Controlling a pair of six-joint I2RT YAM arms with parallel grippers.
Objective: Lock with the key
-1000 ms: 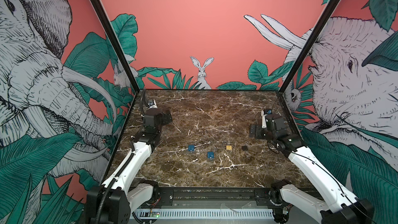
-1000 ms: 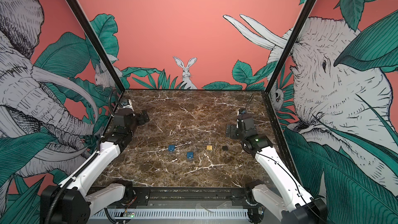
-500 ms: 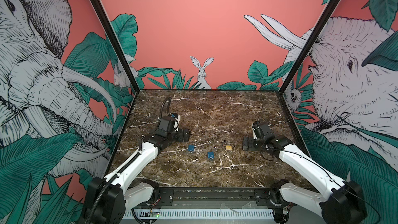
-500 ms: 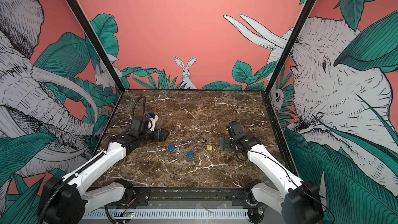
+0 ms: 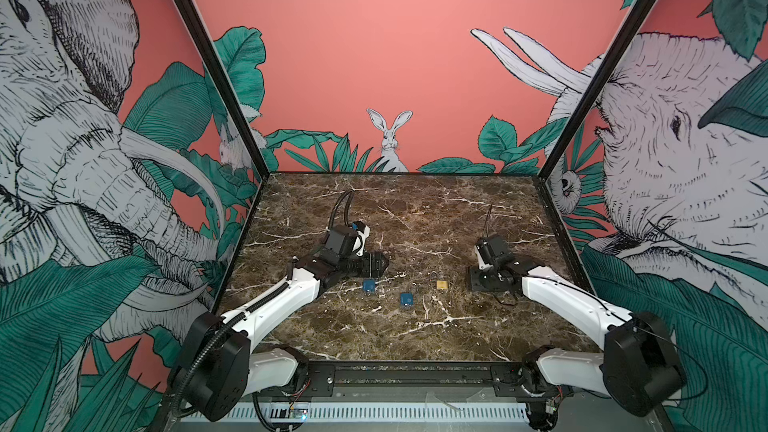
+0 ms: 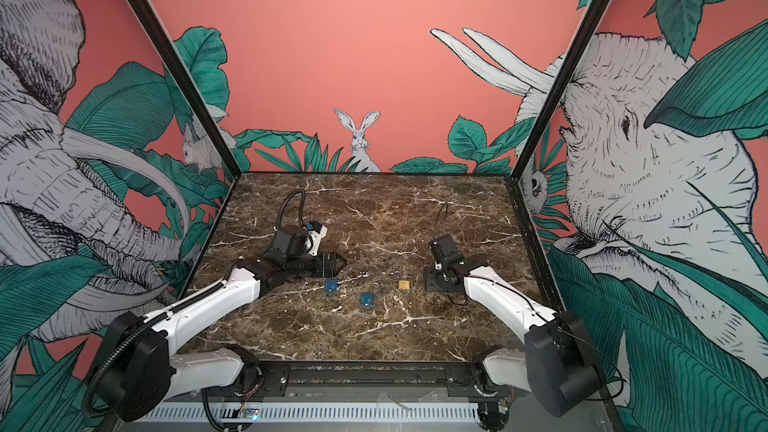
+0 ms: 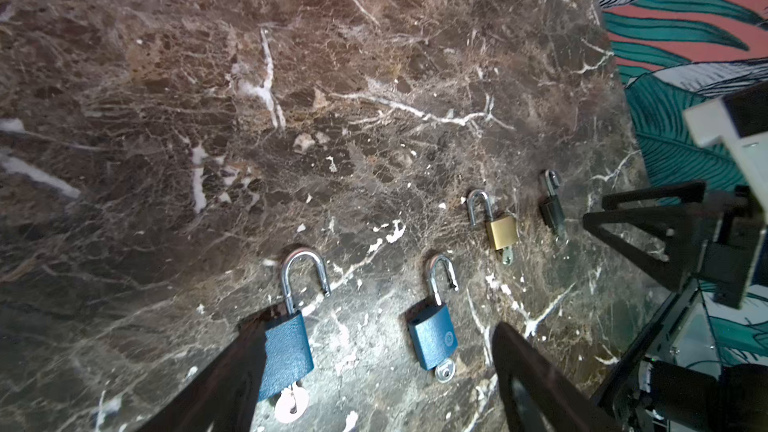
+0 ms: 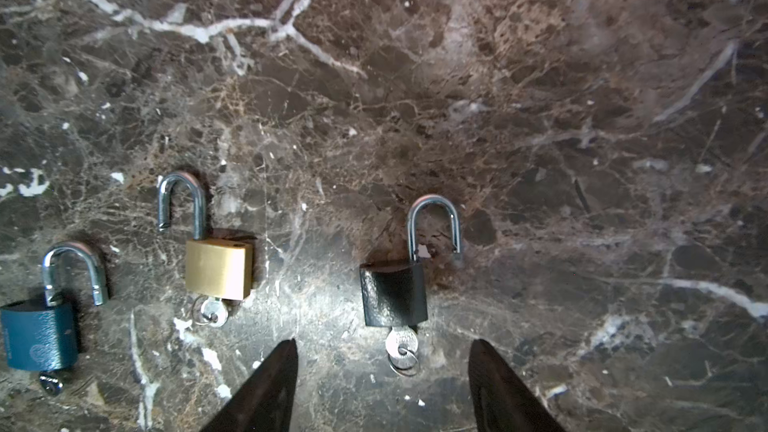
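Since all four locks on the worktop point(image 5: 415, 209) have their metal hoops popped up, no lock is shut yet, and the job looks to be only at its start. In the left wrist view the locks lie in a row: a first blue lock point(image 7: 286, 347), a second blue lock point(image 7: 432, 340), a gold lock point(image 7: 501, 232) and a black lock point(image 7: 552, 211). Each has its own key point(image 7: 444, 374) stuck in the bottom.

The left end effector point(image 7: 380, 328) is released and holds nothing. One finger is right by the first blue lock, but I cannot tell if it touches. The right end effector point(image 8: 384, 344) is released too, empty, low by the black lock and its key.

I think each hoop has to be pushed down and each key turned. All of that is left to do.
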